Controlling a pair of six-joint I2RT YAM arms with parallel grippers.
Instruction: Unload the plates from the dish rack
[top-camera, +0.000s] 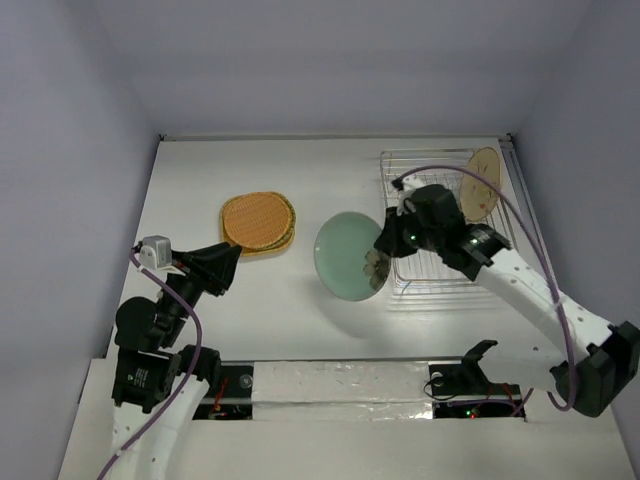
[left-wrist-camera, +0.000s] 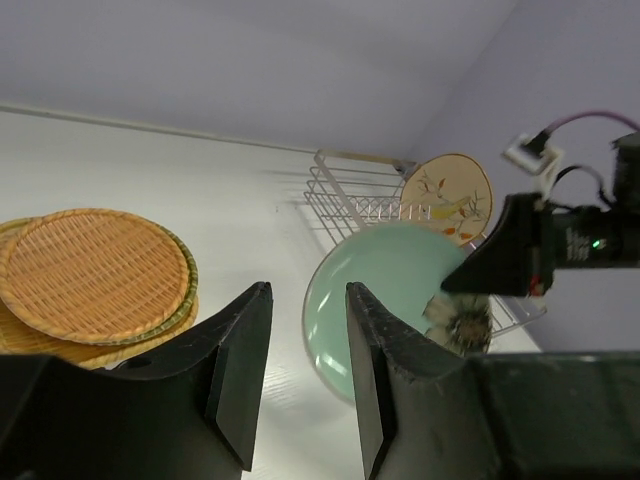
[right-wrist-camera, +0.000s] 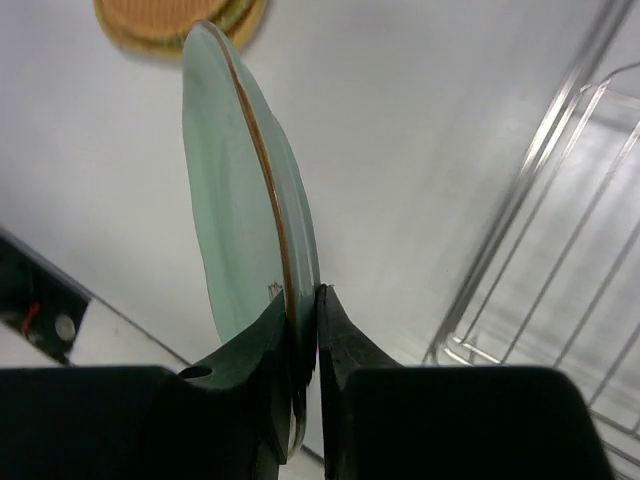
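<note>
My right gripper (top-camera: 384, 247) is shut on the rim of the pale green plate (top-camera: 345, 255), holding it tilted above the table just left of the dish rack (top-camera: 440, 275). The wrist view shows the plate (right-wrist-camera: 235, 200) edge-on, pinched between the fingers (right-wrist-camera: 345, 345). The beige floral plate (top-camera: 483, 182) stands upright in the rack's far right corner. The orange plates (top-camera: 258, 222) lie stacked on the table at centre left. My left gripper (top-camera: 226, 266) is open and empty, below and left of that stack. It looks toward the green plate (left-wrist-camera: 385, 290).
The rack (left-wrist-camera: 345, 195) sits at the right, close to the right wall. Grey walls enclose the table on three sides. The table's near edge runs in front of the arm bases.
</note>
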